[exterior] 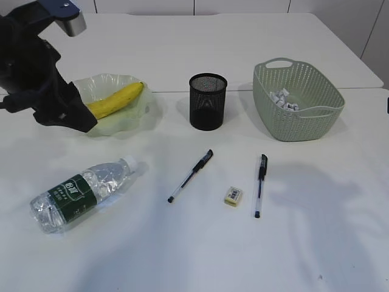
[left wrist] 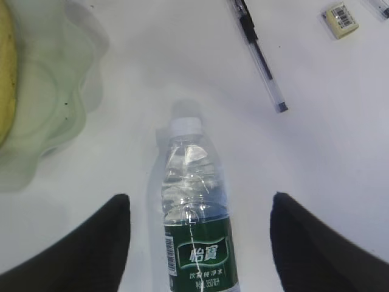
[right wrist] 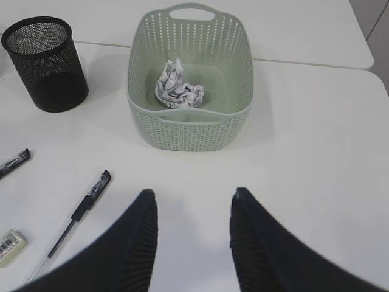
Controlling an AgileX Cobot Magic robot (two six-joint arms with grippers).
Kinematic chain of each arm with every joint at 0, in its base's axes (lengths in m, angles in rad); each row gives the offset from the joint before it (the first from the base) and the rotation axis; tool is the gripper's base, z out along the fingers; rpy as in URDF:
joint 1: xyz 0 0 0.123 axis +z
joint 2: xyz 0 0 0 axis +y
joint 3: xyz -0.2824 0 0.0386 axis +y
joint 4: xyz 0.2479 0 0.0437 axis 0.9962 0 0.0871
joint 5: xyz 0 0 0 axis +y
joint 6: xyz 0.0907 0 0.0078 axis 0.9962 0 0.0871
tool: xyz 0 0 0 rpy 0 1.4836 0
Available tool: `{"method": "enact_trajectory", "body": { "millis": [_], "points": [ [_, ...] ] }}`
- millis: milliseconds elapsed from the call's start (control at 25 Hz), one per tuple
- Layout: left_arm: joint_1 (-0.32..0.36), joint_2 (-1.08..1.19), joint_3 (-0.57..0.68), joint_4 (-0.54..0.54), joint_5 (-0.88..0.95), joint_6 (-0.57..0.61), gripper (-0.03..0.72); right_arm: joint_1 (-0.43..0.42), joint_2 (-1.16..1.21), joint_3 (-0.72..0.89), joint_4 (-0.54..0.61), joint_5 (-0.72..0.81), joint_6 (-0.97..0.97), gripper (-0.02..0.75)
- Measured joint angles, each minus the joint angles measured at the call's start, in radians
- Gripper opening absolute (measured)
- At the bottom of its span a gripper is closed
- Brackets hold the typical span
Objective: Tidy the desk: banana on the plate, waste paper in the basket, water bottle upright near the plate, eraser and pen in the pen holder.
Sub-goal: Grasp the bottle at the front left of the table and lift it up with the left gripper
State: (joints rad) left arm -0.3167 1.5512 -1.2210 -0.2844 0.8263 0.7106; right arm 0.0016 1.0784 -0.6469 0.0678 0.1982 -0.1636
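The water bottle [left wrist: 197, 219] is lying flat on the bench [exterior: 182, 255] well below the left claw's [left wrist: 200, 243] wide-apart jaws. Eraser [exterior: 233, 196] and pens are lying farther on. Beyond, the banana [exterior: 115, 100] is resting on the plate [exterior: 115, 125]. The right claw [right wrist: 191, 243] is hanging apart, empty, before the basket [right wrist: 189, 131], waste paper [right wrist: 176, 86] inside (its view only shows this clearly).

On the water bottle [left wrist: 196, 207], lying on its side, we read white Chinese characters, "怡寶", on the dark green label [left wrist: 199, 257], with a barcode at the label's left edge and a small line beneath that seemed to include "350", too blurred to be sure. The eraser [exterior: 233, 196] bore a white barcode sticker whose digits we could not read.
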Motion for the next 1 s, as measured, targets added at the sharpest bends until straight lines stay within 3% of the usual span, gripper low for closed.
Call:
{"method": "enact_trajectory", "body": {
  "millis": [1000],
  "points": [
    [0.0,0.289,-0.145,0.043,0.106,-0.056,0.548,0.0,0.0,0.0,0.002,0.025,0.0,0.302]
  ]
}}
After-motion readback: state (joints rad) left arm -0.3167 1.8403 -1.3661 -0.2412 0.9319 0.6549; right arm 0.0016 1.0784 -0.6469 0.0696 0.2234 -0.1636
